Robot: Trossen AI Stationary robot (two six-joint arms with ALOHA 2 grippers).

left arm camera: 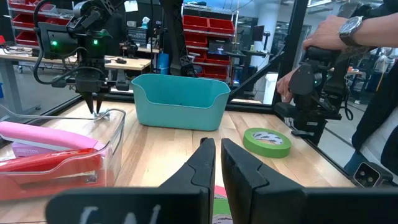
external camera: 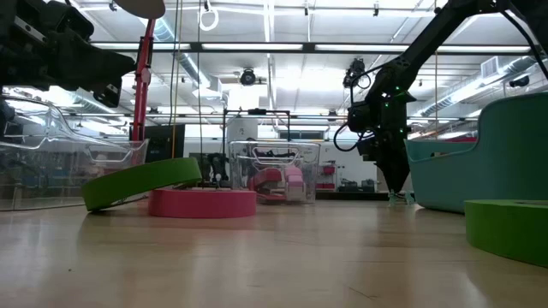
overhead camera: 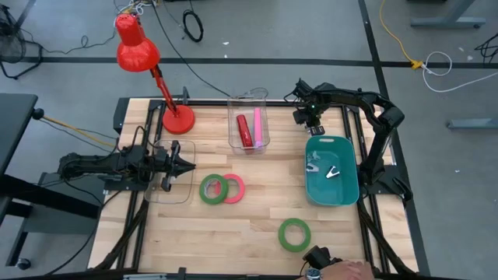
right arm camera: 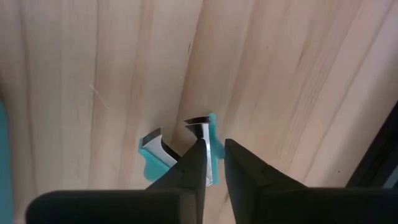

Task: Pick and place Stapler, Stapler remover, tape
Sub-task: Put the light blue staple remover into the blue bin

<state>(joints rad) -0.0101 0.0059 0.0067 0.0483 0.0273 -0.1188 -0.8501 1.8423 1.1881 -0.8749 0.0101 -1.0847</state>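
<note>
Wooden table (overhead camera: 233,225): teal bin (overhead camera: 332,173) just beside right gripper (overhead camera: 313,129), staple remover (right arm camera: 180,152).

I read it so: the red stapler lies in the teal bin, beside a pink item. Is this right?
Not quite. The red stapler lies beside the pink item, but both are in the clear container at the far middle of the table, not in the teal bin. The high view shows it.
</note>
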